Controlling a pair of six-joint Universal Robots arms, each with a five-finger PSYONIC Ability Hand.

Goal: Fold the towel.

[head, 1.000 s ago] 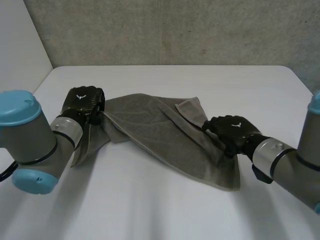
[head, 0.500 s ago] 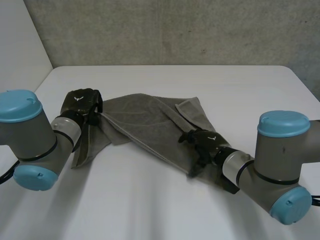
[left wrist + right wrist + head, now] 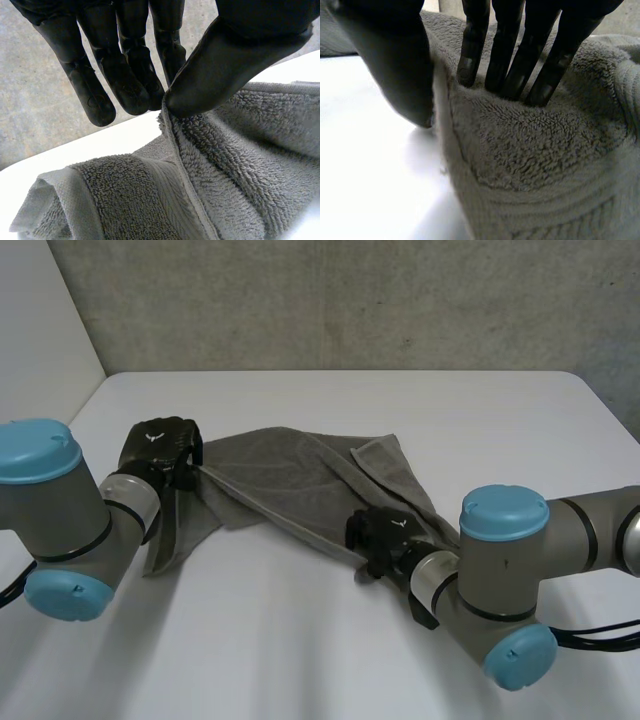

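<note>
The towel (image 3: pixel 285 478) is pinched at its left edge by the left hand (image 3: pixel 162 445). Its near edge is in the closing grip of the right hand (image 3: pixel 385 536).

I read towel (image 3: pixel 290 480) plain grey terry with a ribbed band along its hem | left hand (image 3: pixel 160 445) black | right hand (image 3: pixel 385 533) black | table (image 3: pixel 300 650) white | arms (image 3: pixel 70 530) grey, caps (image 3: pixel 35 452) light blue | wall (image 3: pixel 350 300) mottled grey

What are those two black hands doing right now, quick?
Left hand: closed, pinching the towel at its edge.
Right hand: partly open, closing on the edge of the towel.
</note>
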